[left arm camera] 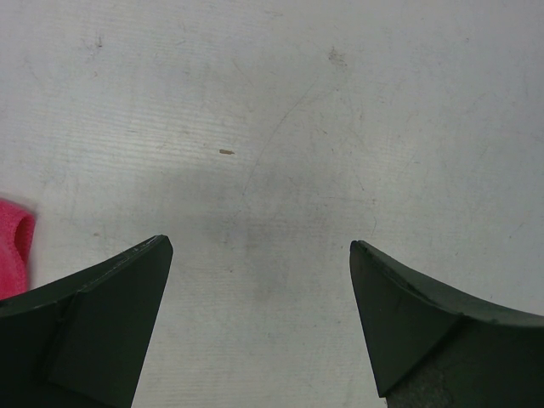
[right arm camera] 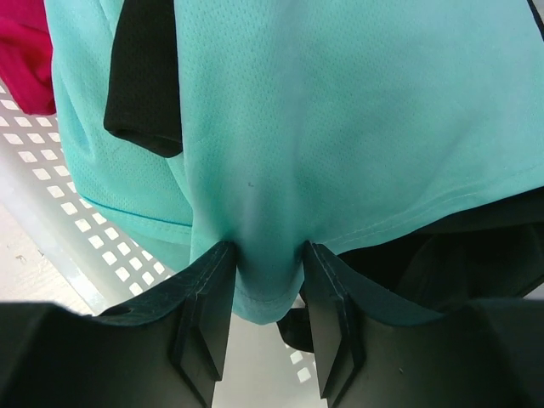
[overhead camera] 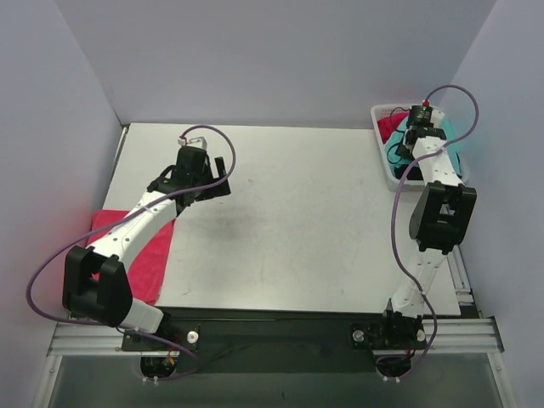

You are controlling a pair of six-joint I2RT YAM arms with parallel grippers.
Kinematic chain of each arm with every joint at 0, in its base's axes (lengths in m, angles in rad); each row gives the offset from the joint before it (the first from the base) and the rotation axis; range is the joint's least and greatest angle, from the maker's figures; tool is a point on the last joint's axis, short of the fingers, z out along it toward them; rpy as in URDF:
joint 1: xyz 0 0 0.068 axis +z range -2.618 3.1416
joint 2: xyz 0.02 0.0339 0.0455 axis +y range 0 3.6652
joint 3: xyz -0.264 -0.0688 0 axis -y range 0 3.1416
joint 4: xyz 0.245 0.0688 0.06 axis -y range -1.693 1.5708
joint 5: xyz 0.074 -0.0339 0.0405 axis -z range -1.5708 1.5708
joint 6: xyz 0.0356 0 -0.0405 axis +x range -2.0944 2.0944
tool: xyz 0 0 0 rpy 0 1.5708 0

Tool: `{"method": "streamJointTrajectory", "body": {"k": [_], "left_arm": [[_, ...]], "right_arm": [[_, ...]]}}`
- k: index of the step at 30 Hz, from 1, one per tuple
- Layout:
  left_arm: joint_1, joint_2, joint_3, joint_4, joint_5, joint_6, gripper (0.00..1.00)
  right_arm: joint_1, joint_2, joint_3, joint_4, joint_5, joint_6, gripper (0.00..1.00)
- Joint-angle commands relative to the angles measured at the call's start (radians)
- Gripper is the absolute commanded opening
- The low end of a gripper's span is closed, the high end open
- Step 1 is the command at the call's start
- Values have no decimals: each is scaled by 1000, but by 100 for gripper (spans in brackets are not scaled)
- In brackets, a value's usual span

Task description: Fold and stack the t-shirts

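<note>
Where the task stands: early, by my judgement; one shirt is out on the table and the others lie in the basket.
Pink shirt (overhead camera: pixel 146 255): lies flat at the left edge of the table (overhead camera: pixel 297 221), partly under the left arm. It looks like a neat folded rectangle, though the arm hides too much to be sure.
Basket (overhead camera: pixel 379 111): white and slotted, at the far right corner of the table, holding a jumble of cloth.
Teal shirt (right arm camera: pixel 340 127): in the basket, crumpled and unfolded, filling most of the right wrist view.
Black shirt (right arm camera: pixel 143 76): in the basket, one end draped over the teal cloth (more black shows beneath it at the lower right).
Red shirt (right arm camera: pixel 21 51): in the basket, just beside the teal one.
Right gripper (right arm camera: pixel 268 255): down in the basket, its jaws pinching a fold at the teal shirt's hem.
Left gripper (left arm camera: pixel 259 246): spread wide and holding nothing, above bare table near the pink shirt.
Left to do: lift out, fold and stack the teal, black and red shirts, which is most of the job.
</note>
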Motion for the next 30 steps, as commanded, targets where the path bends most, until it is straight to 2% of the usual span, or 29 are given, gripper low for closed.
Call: {"method": "streamJointTrajectory", "body": {"k": [1, 4, 11, 12, 16, 18, 21, 26, 29, 30], "left_arm": [[-4, -4, 6, 27, -3, 0, 98], [-4, 3, 8, 27, 0, 0, 97], [-4, 3, 6, 29, 2, -4, 97], [-4, 3, 6, 29, 3, -4, 97], [-4, -1, 5, 27, 3, -4, 97], [-4, -1, 3, 29, 2, -4, 97], [-6, -1, 3, 29, 2, -4, 97], [-4, 3, 3, 29, 3, -4, 98], [-4, 3, 3, 29, 3, -4, 97], [-4, 3, 3, 29, 5, -4, 97]], "right_arm": [[3, -24, 35, -4, 46, 15, 38], [6, -45, 36, -4, 52, 11, 42], [15, -82, 24, -1, 66, 5, 42], [18, -82, 25, 1, 67, 2, 40], [18, -79, 29, 3, 72, 7, 17], [20, -81, 30, 3, 81, 13, 11], [29, -85, 27, 3, 92, 11, 12], [53, -102, 29, 3, 112, -4, 30], [66, -108, 32, 4, 126, -13, 30], [70, -108, 32, 4, 133, -15, 25]]}}
